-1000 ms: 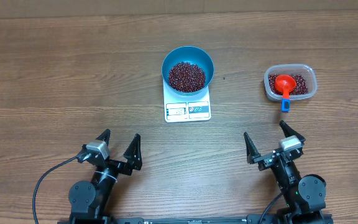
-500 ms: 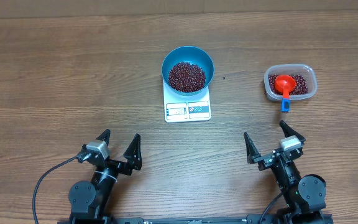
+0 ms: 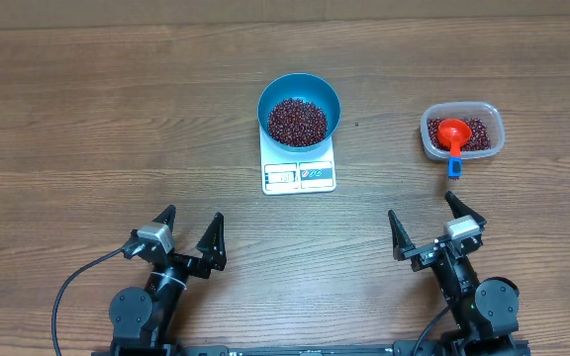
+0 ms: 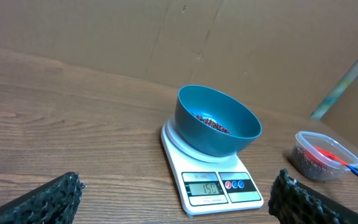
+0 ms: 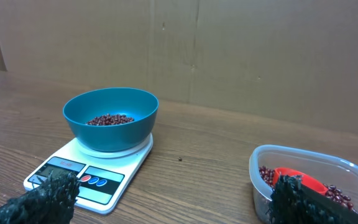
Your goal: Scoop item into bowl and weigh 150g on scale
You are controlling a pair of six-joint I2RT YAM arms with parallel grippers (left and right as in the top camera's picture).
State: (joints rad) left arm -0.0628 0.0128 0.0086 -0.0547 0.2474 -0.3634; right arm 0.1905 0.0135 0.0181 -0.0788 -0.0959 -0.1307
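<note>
The blue bowl [image 3: 299,107] stands on the white scale [image 3: 299,174] at the table's middle and holds a heap of dark red-brown beans [image 3: 298,120]. In the left wrist view the scale [image 4: 216,188] shows 150 under the bowl [image 4: 216,121]. In the right wrist view the bowl [image 5: 111,118] sits on the scale [image 5: 89,177]. My left gripper [image 3: 188,233] rests open near the front left, far from the scale, nothing between its fingers. My right gripper [image 3: 431,227] rests open at the front right, also empty.
A clear plastic tub [image 3: 462,132] of beans stands right of the scale, with a red scoop [image 3: 452,132] lying in it, its blue handle end over the rim. One stray bean [image 5: 179,159] lies on the wood between scale and tub. A cardboard wall backs the table.
</note>
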